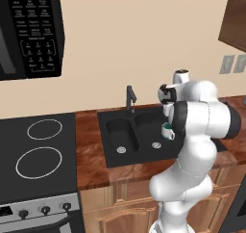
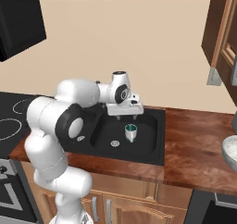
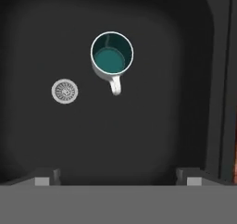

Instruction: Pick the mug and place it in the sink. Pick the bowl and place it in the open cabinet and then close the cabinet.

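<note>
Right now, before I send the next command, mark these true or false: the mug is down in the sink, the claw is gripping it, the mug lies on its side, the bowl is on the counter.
1. The mug sits in the sink. True.
2. The claw grips the mug. False: it is open above it, apart from it.
3. The mug lies on its side. False: it stands upright, teal inside showing.
4. The bowl rests on the counter. True.
</note>
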Controlling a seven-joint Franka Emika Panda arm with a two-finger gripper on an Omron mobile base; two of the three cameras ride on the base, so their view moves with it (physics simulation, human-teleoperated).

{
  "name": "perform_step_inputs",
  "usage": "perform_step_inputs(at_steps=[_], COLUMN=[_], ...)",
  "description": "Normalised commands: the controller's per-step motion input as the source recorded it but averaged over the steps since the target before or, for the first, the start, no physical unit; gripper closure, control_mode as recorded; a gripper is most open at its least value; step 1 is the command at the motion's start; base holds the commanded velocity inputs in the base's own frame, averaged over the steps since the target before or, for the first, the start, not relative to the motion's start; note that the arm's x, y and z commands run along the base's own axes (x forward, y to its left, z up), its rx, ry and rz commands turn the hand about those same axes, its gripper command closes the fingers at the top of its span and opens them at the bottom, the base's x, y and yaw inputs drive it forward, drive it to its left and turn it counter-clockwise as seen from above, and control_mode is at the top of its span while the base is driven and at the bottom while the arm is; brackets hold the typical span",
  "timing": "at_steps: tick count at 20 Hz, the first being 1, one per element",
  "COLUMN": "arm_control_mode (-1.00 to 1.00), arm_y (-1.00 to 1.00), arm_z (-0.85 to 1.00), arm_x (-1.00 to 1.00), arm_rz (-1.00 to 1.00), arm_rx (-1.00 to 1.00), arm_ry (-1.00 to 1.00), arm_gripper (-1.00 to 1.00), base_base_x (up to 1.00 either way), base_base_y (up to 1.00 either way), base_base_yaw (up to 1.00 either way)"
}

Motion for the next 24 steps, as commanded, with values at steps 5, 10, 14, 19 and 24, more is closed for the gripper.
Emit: perform_step_inputs(at_steps=[5,10,14,19,24], arm_control_mode=[-1.0,-1.0,-1.0,-1.0,-1.0], arm_y=[0.13,0.17,0.31,0.58,0.14], arm_z=[0.58,0.51,0.51,0.53,0.19], arm_x=[-0.85,-0.96,-0.81,-0.78,-0.46], arm_rz=[-0.09,-0.07,-0.08,-0.07,-0.02], arm_rx=[0.08,0.08,0.01,-0.11,-0.03], arm_ry=[0.02,0.0,0.0,-0.01,-0.05], arm_gripper=[-1.0,-1.0,-1.0,-1.0,-1.0], base_base_x=[0.0,0.0,0.0,0.0,0.0], base_base_y=[0.0,0.0,0.0,0.0,0.0], base_base_yaw=[0.0,0.0,0.0,0.0,0.0])
